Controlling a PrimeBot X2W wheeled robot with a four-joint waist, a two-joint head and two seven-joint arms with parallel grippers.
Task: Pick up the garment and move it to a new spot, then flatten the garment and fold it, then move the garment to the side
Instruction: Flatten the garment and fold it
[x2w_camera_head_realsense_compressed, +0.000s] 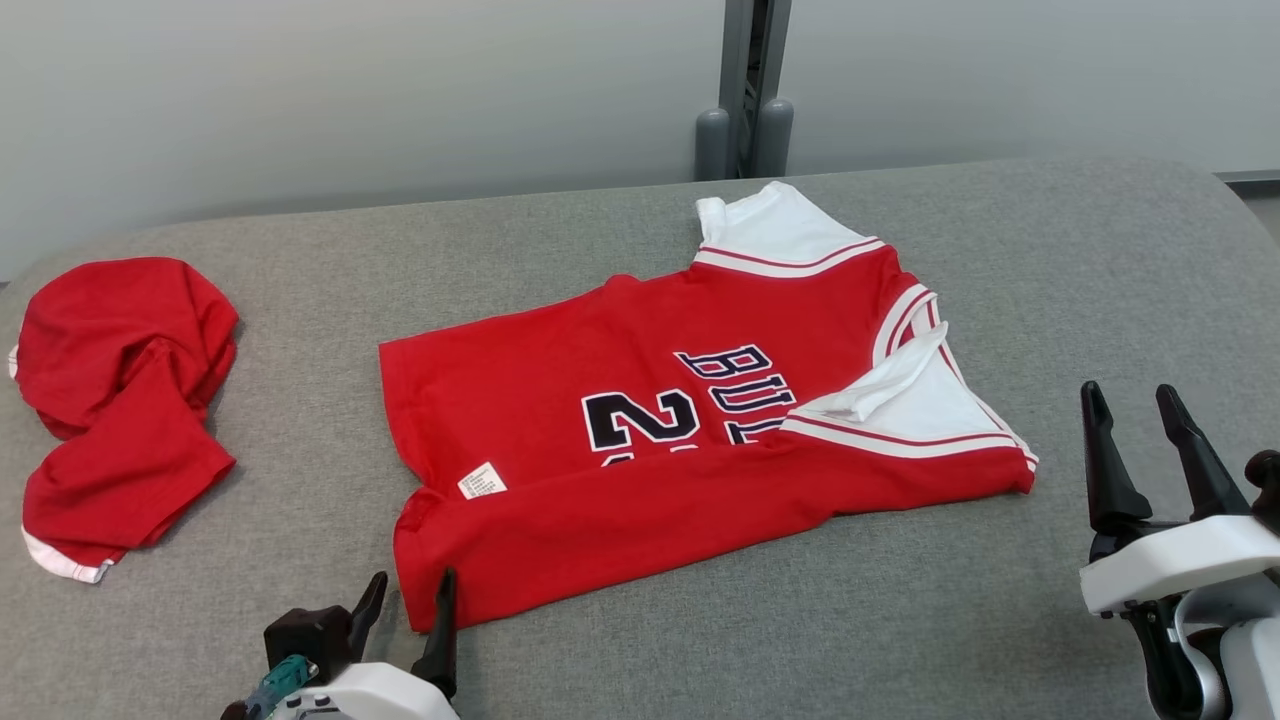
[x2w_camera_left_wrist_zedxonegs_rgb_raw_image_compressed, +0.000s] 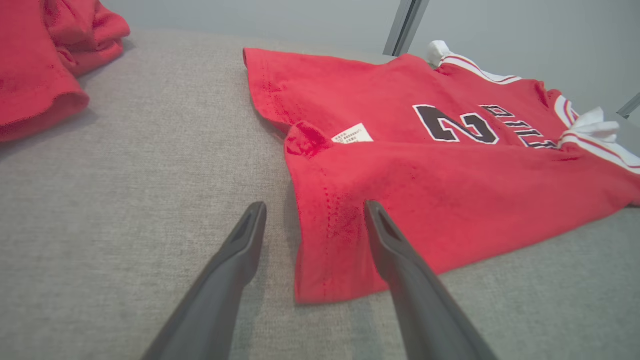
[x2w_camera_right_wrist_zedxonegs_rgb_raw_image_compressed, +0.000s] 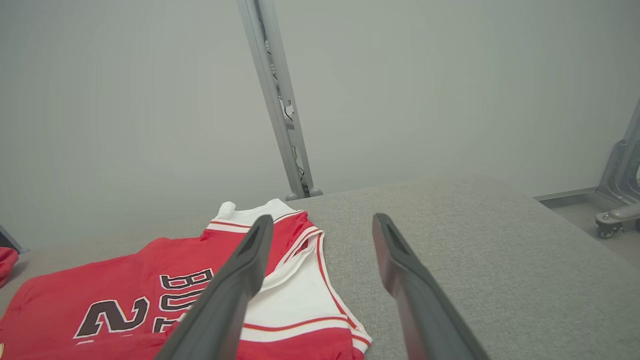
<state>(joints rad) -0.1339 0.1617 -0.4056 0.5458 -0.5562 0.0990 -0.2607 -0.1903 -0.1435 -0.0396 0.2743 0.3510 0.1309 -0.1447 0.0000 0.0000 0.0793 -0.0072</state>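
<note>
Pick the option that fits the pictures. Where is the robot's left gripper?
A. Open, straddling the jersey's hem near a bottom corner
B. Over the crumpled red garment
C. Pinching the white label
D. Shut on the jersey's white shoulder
A: the left gripper stands open, one finger over the red cloth of the jersey and the other over the grey surface just beside its hem.

Open room on grey surface right of jersey; crumpled red cloth occupies left end.
</note>
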